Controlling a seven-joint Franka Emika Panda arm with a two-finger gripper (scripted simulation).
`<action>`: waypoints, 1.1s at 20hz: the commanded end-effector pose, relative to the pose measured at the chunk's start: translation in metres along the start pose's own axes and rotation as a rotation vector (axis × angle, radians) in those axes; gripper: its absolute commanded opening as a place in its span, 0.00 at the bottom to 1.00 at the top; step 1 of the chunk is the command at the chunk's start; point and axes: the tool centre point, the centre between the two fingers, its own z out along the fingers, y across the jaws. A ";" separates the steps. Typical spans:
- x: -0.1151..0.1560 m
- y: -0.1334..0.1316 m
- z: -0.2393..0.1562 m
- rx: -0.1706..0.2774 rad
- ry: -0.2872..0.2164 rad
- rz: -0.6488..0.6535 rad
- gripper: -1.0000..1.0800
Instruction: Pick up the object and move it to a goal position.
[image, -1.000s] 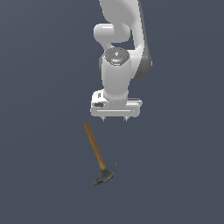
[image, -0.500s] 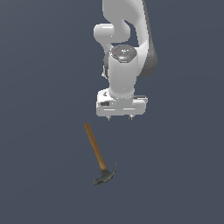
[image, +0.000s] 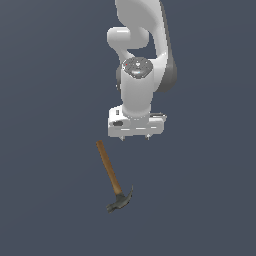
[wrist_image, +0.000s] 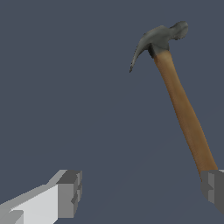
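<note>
One hammer (image: 114, 178) lies flat, below the gripper (image: 135, 137) and toward the exterior view's left of it, untouched. The gripper's two fingers (wrist_image: 69, 192) stand wide apart, holding nothing.

The hammer (image: 114, 180) has a smooth light-brown wooden handle; its head is dull dark-grey metal.

Two cameras, one floor: a high exterior view and a close wrist view over the same dark surface.

The exterior view looks steeply down from well back, taking in the arm (image: 142, 65) from the top of the frame to its gripper (image: 135, 136) at centre, with the hammer (image: 114, 177) lower left of centre. The wrist view looks down past its own fingertips (wrist_image: 70, 192) at the frame's bottom edge, much nearer. Both share the hammer (wrist_image: 177, 94) and bare floor.
</note>
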 end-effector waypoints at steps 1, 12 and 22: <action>0.005 0.007 0.007 -0.002 -0.002 -0.016 0.96; 0.040 0.063 0.067 -0.012 -0.012 -0.147 0.96; 0.053 0.097 0.105 -0.016 -0.018 -0.222 0.96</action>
